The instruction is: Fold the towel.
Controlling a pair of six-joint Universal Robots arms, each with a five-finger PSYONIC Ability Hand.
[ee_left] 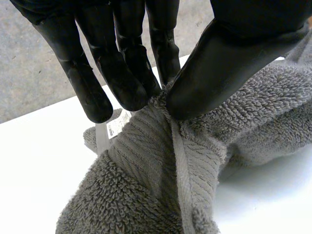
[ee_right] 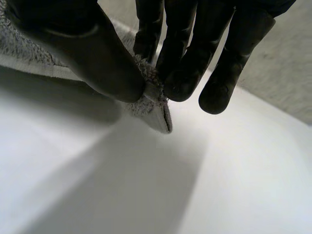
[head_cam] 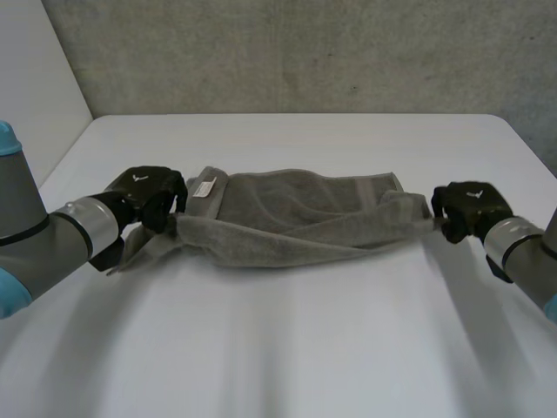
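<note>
Grey towel (head_cam: 296, 218) stretched across white counter (head_cam: 287, 348), near edge raised, far part laid flat. Left end pinched between thumb and fingers of left hand (head_cam: 150, 193); right corner pinched likewise by right hand (head_cam: 466, 207). White label (head_cam: 204, 186) seen beside left hand

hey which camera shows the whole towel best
The head view: the towel is stretched between left hand and right hand. The left wrist view has its bunched end with the label, the right wrist view one pinched corner.
</note>
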